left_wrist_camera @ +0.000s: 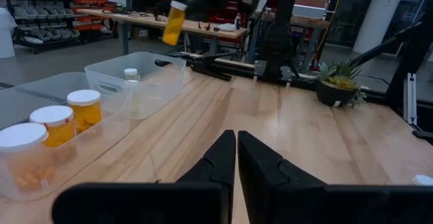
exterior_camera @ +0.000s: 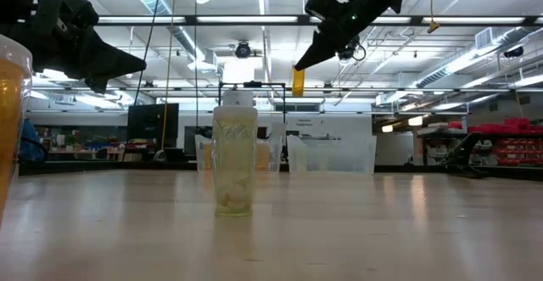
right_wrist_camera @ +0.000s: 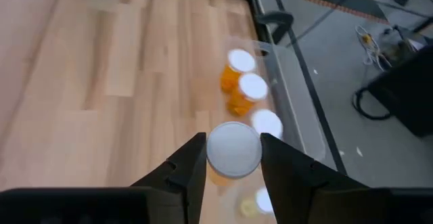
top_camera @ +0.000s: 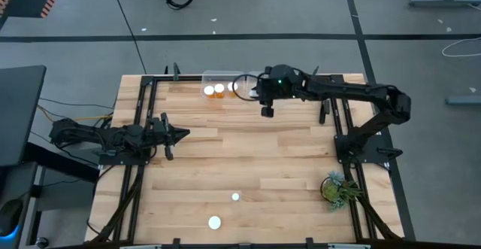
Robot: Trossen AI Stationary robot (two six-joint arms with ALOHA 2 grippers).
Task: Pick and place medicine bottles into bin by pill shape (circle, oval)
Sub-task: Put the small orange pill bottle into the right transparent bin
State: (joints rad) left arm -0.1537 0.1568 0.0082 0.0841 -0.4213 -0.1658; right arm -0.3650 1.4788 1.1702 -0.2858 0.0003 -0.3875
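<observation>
I see the held medicine bottle (right_wrist_camera: 233,151) hanging upright in the air, long axis vertical, white cap up, above the table's far edge beside the clear bins (left_wrist_camera: 139,82). My right gripper (right_wrist_camera: 233,158) clamps its cap between both fingers. Three capped bottles (left_wrist_camera: 57,124) stand upright in the nearer bin. My left gripper (left_wrist_camera: 237,158) waits near the table's left side, jaws pressed together on nothing.

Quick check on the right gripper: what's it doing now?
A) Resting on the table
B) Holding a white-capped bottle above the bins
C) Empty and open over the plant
B: the right gripper has its fingers closed around a white-capped bottle, raised above the clear bins.
</observation>
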